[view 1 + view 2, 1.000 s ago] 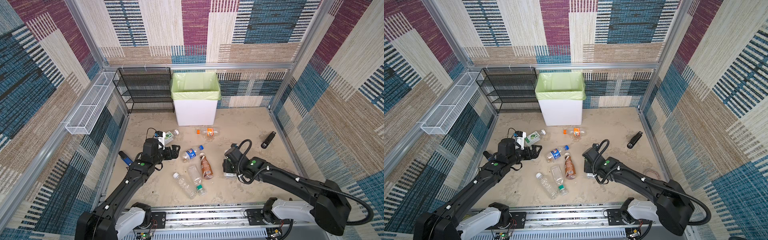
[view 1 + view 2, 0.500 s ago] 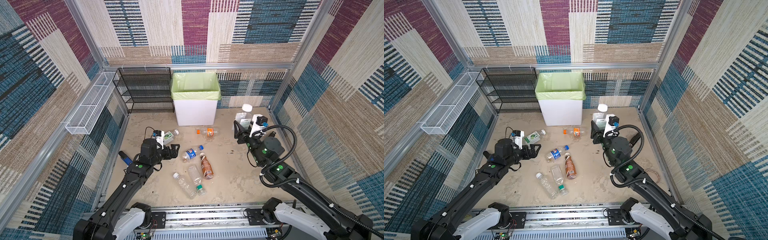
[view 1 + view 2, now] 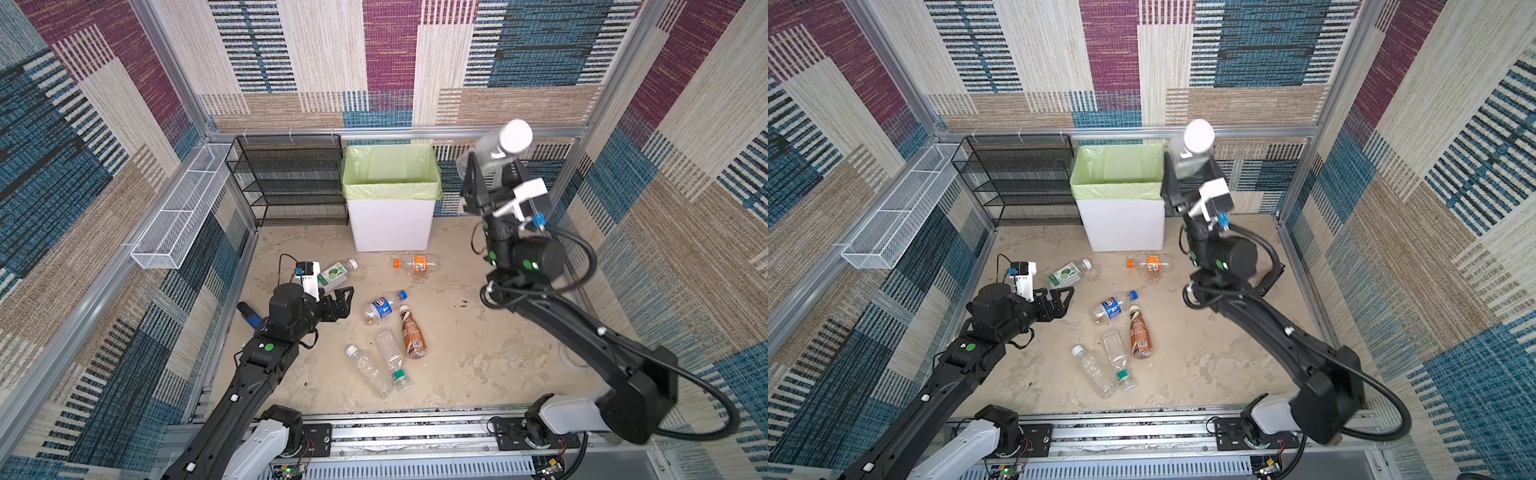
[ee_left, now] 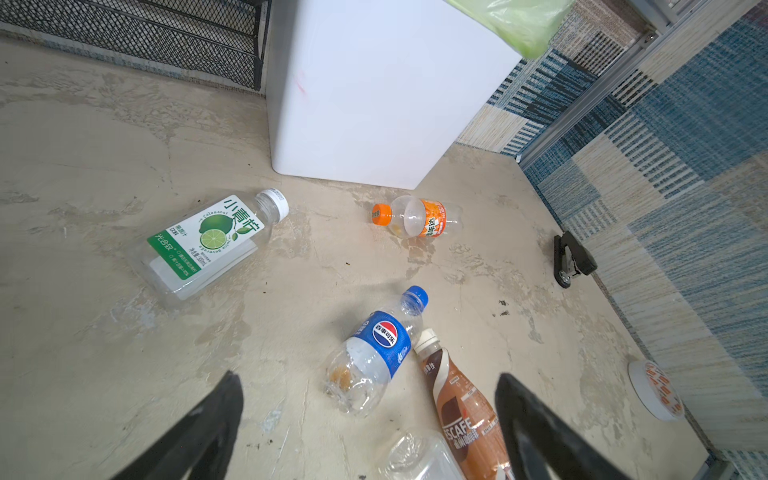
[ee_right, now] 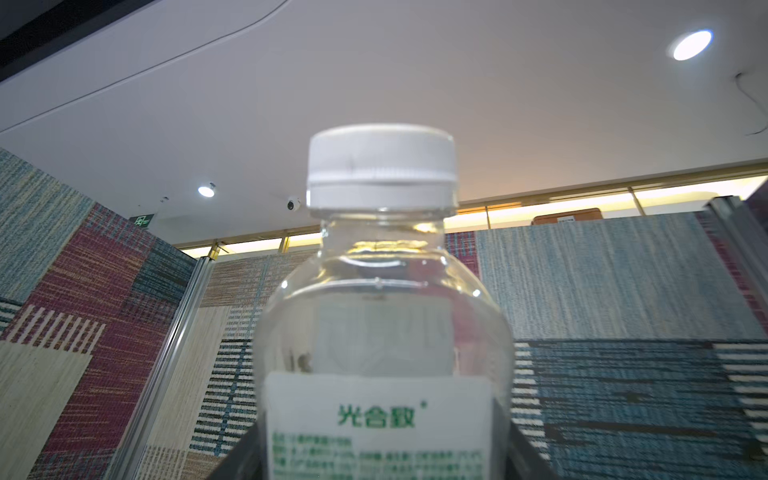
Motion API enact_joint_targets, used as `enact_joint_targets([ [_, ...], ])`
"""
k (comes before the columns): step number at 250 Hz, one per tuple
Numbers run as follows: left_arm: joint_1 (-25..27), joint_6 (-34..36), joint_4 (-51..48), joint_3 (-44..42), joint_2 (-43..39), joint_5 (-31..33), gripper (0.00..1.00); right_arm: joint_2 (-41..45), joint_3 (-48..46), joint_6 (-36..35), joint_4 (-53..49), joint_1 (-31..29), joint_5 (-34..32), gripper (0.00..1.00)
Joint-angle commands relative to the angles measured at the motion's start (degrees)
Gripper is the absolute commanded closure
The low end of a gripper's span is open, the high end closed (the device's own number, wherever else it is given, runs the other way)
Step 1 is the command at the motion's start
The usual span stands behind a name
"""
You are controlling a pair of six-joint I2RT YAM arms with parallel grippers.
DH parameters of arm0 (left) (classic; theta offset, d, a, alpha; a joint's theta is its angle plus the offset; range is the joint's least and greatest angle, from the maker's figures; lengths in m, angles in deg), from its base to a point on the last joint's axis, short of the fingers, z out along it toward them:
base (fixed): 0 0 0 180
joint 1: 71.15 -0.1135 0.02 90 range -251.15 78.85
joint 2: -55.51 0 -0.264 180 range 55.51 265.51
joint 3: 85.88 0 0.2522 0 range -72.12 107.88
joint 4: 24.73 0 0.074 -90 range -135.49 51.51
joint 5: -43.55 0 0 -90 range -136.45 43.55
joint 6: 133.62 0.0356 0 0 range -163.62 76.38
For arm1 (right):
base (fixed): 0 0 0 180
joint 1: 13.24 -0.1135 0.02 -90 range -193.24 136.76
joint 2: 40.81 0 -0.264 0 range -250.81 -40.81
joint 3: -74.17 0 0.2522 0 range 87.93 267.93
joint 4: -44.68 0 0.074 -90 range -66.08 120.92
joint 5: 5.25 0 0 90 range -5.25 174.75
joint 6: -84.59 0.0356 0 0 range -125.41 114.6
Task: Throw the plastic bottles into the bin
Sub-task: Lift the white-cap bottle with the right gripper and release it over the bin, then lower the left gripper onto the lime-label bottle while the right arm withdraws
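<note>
Your right arm has shot up off the floor in the last second. It was down low by the middle of the floor, and now it stands tall to the right of the bin [image 3: 390, 224]. The right gripper [image 3: 490, 166] points upward with the white-capped bottle [image 3: 492, 151] standing cap-up between its fingers. The wrist view shows that bottle [image 5: 382, 332] filling the frame, a black finger [image 5: 241, 457] on each side of its label, so you are holding it. It's raised near the bin's right rim in both top views, but I can't tell whether it's over the opening.

Your left arm has hardly shifted. The left gripper [image 3: 347, 303] hangs low over the floor with its jaws spread wide and nothing in them, just left of the blue-label bottle [image 3: 382, 307].

Six bottles are lying on the floor:
- The lime-label bottle [image 4: 208, 245] is beside your left wrist.
- The orange-capped bottle [image 3: 417, 264] is just in front of the bin.
- The brown bottle [image 3: 411, 334] is right beside the blue-label one.
- The two clear bottles [image 3: 368, 370] are side by side nearer the rail.
</note>
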Motion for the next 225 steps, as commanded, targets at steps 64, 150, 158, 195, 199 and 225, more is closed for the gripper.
enact_joint_targets([
  [64, 0.1, 3.2, -2.7, 1.2, -2.0, 1.6, 0.04, -10.1, 21.3, 13.1, -32.5, 3.7, 7.3, 0.12],
  [150, 0.1, 4.2, -1.1, 2.4, 3.9, 3.6, 0.01, 1.9, 8.5, 10.0, -30.9, 4.1, 1.0, 0.13],
  [158, 0.1, 4.9, -2.4, 3.5, 5.3, 4.6, 0.01, 4.0, 5.7, 10.0, -30.9, 4.1, -0.5, 0.13],
  [195, -1.3, 8.2, -7.6, 10.0, 13.4, 7.9, 0.01, 13.1, -8.6, 13.0, -33.7, 5.9, -3.2, 0.13],
  [199, -1.7, 8.9, -8.4, 11.1, 14.7, 7.9, 0.01, 13.9, -10.3, 13.4, -34.0, 6.2, -3.3, 0.13],
  [225, -5.2, 14.2, -14.1, 18.6, 22.8, 4.0, 0.01, 19.1, -21.0, 16.3, -36.6, 8.0, -3.5, 0.12],
])
